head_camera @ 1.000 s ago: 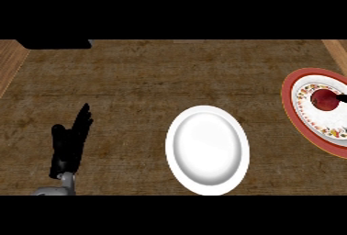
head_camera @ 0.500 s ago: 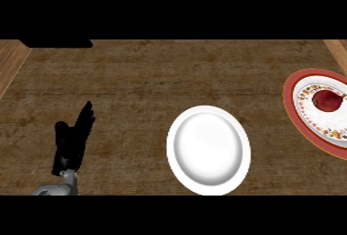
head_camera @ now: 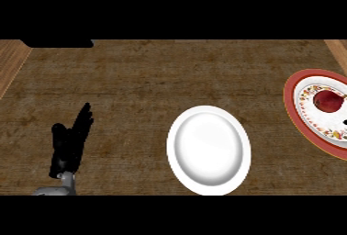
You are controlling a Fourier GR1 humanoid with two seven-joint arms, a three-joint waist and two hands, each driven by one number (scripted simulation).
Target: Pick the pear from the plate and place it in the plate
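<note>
A dark red pear (head_camera: 329, 100) lies on a red-rimmed patterned plate (head_camera: 299, 112) at the right edge of the head view, partly cut off by the frame. A plain white plate (head_camera: 209, 150) sits near the counter's middle front with nothing on it. My left hand (head_camera: 69, 144) shows at the lower left, open with straight fingers pointing up, resting well left of both plates. Only a dark fingertip of my right hand shows, at the right edge over the red-rimmed plate.
The brown wood-grain counter (head_camera: 156, 78) stretches between the plates and to the back. A dark object (head_camera: 58, 42) sits at the far left back edge. Lighter wooden borders run along the left and right sides.
The view has shifted very slightly; the red-rimmed plate and pear sit a touch further right. My left hand has stayed still.
</note>
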